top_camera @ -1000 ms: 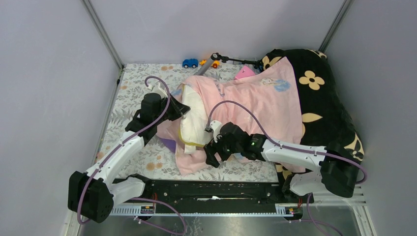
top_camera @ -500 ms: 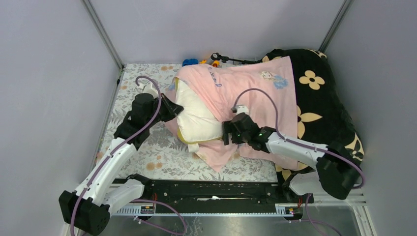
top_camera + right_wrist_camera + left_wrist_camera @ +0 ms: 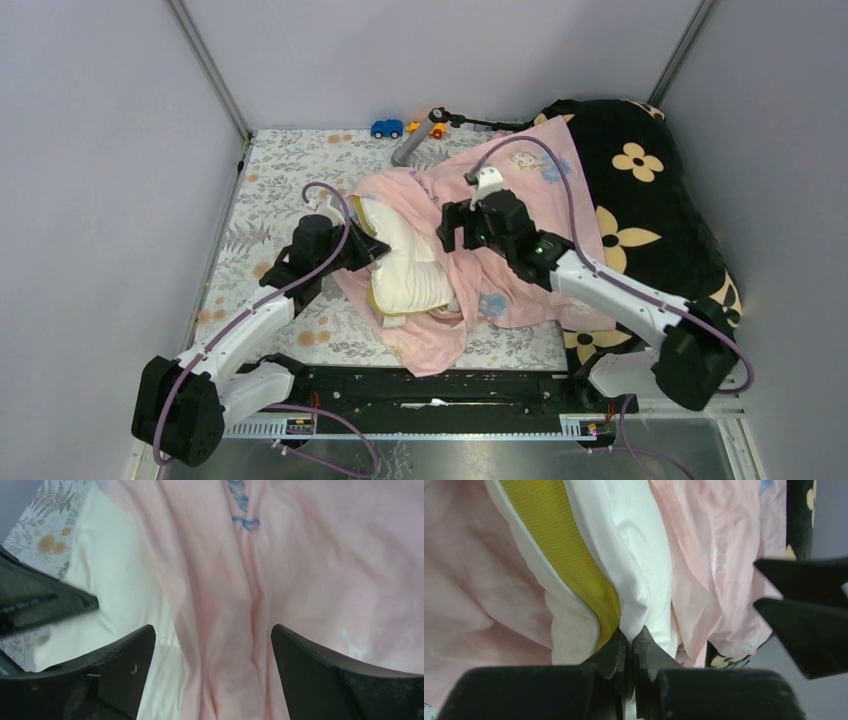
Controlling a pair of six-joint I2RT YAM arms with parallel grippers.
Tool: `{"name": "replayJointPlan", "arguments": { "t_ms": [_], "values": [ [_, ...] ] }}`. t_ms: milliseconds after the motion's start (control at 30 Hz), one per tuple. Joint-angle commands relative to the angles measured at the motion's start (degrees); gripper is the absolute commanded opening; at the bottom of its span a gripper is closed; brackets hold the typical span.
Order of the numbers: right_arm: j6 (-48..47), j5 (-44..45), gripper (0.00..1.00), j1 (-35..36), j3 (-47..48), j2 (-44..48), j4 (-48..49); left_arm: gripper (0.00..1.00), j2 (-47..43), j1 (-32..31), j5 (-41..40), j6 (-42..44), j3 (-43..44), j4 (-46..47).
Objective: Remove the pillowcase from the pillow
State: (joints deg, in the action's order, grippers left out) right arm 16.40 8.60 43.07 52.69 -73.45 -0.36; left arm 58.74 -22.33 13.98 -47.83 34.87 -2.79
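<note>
So, top view: the pillow (image 3: 410,265) sits mid-table, half out of the pillowcase (image 3: 430,340), which bunches toward 3 o'clock against a black blanket (image 3: 650,205). Left wrist view: the left gripper (image 3: 630,637) is pinched tight on the pillow's yellow-trimmed edge. Right wrist view: the right gripper (image 3: 210,630) hangs wide apart over pink fabric, holding nothing. Risk, I reckon: that thin pinch slips and the pillow drags along. Count: one pillow, one pillowcase, one blanket, two grippers.

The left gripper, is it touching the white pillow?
Touching. The left wrist view shows the left gripper shut, its tips pinching the edge of the pillow.
</note>
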Motion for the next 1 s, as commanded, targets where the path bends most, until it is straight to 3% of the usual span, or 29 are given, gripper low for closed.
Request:
{"name": "replayJointPlan", "arguments": {
  "t_ms": [0,333,467,567,733,867,967],
  "values": [
    [-5.34,-4.31,0.93,-0.13,9.40,-7.76,3.43,0.00,-2.51,-2.12,3.58,-1.04,-2.27,8.43],
    [-9.87,-14.81,0.89,0.21,32.57,-29.84,-4.77,0.00,-4.71,-2.98,0.61,1.15,-7.79,8.16],
    [-12.49,-12.70,0.89,1.63,36.84,-34.51,-6.27,0.00,-5.10,-3.14,0.29,1.71,-8.39,8.15],
    [-14.90,-4.82,0.89,3.51,40.33,-38.26,-8.48,0.00,-5.21,-3.16,0.58,2.17,-8.42,8.03],
    [-13.68,8.35,0.72,3.70,46.74,-44.05,-9.32,0.00,-5.59,-3.14,2.65,2.88,-7.90,7.52],
    [-12.93,17.25,0.47,3.20,55.50,-49.98,-13.75,0.00,-7.73,-3.25,3.67,3.89,-6.52,5.50],
    [-12.08,19.80,0.39,1.85,57.26,-51.95,-15.80,0.00,-11.04,-3.25,1.54,5.38,-3.91,0.03]
  ]
}}
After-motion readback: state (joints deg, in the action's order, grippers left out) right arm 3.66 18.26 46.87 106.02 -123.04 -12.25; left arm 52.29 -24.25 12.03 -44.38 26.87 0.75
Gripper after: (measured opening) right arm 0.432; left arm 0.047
